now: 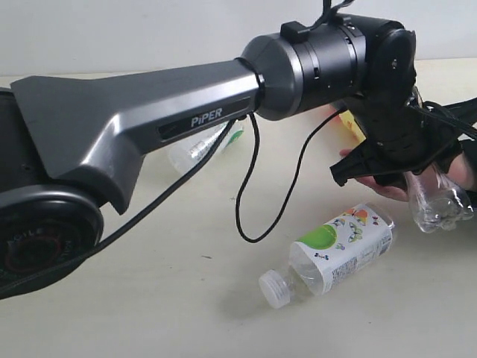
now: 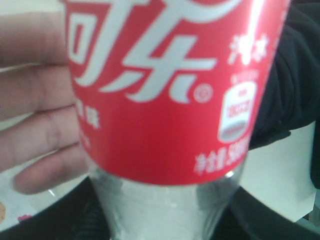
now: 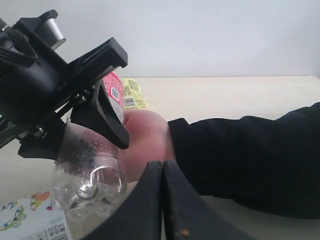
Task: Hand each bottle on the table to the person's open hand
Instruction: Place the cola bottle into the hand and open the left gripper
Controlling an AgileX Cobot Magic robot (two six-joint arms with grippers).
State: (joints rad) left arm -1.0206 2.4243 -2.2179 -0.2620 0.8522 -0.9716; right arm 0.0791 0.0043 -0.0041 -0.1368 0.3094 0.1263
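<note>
My left gripper (image 1: 402, 165) reaches across to the right and is shut on the slim clear red-label bottle (image 1: 438, 201), whose label fills the left wrist view (image 2: 165, 85). The person's open hand (image 1: 370, 184) lies right under and against it; its fingers (image 2: 35, 130) touch the label, and a black sleeve (image 3: 240, 160) follows. The wide colourful-label bottle (image 1: 339, 250) lies on the table (image 1: 149, 298). Behind the arm lies the green-leaf bottle (image 1: 200, 147). The yellow bottle (image 1: 350, 123) peeks out past the hand. My right gripper (image 3: 163, 172) is shut on nothing, close to the hand.
The left arm's grey link (image 1: 149, 127) and its black cable (image 1: 246, 209) span the table's middle. A white wall (image 3: 200, 35) stands beyond the table's far edge. Bare tabletop shows at the front left.
</note>
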